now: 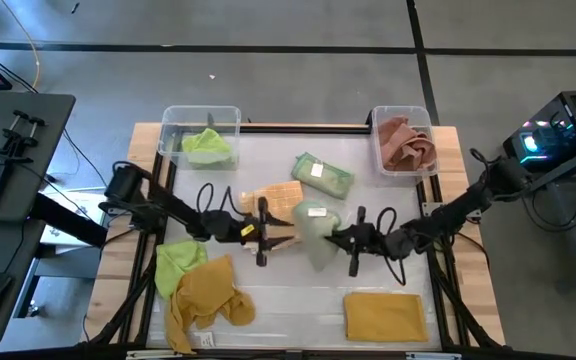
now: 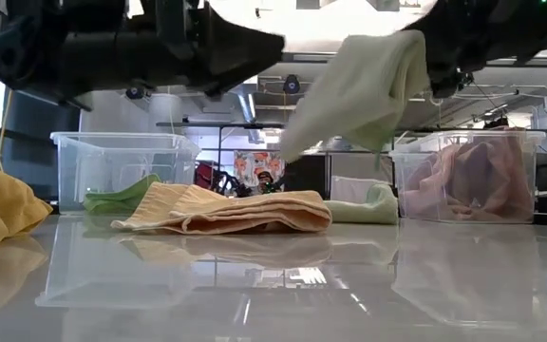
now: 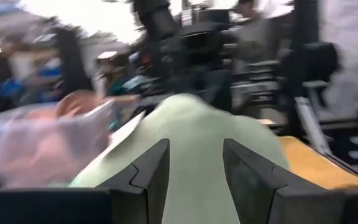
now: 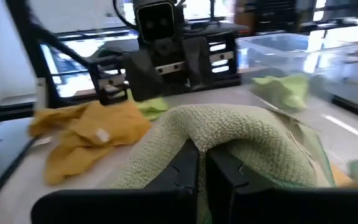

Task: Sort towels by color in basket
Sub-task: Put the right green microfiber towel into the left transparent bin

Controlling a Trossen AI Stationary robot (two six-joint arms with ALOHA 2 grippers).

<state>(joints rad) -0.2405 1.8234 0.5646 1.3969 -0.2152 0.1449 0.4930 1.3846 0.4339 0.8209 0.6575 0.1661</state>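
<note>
The table (image 1: 298, 305) is shiny and pale, with a grey floor around it and a busy workshop behind. A clear box sits at each far corner. The left bin (image 1: 200, 137) has a lime towel (image 1: 207, 148) in it, and the right bin (image 1: 404, 140) holds the pink-brown towels (image 1: 408, 146) — so each box seems to be for one color. In the middle, the right gripper (image 1: 346, 240) is pinched tight on a pale green towel (image 1: 316, 228) and holds it up off the table; in the low view the cloth hangs in the air above a tan checked towel (image 2: 226, 211) that lies flat. I think it is lifted so it can go over to the box with the other green one. The left gripper (image 1: 264, 232) is right beside the cloth, pointing at it with its fingers (image 3: 154, 171) spread apart, holding nothing — maybe ready to take it. Another green towel (image 1: 323, 174) lies folded near the far side. Near the front left there is a lime cloth (image 1: 180, 264) touching a crumpled yellow towel (image 1: 208, 298), and a folded yellow towel (image 1: 385, 316) rests at the front right. Those are not sorted yet.
</note>
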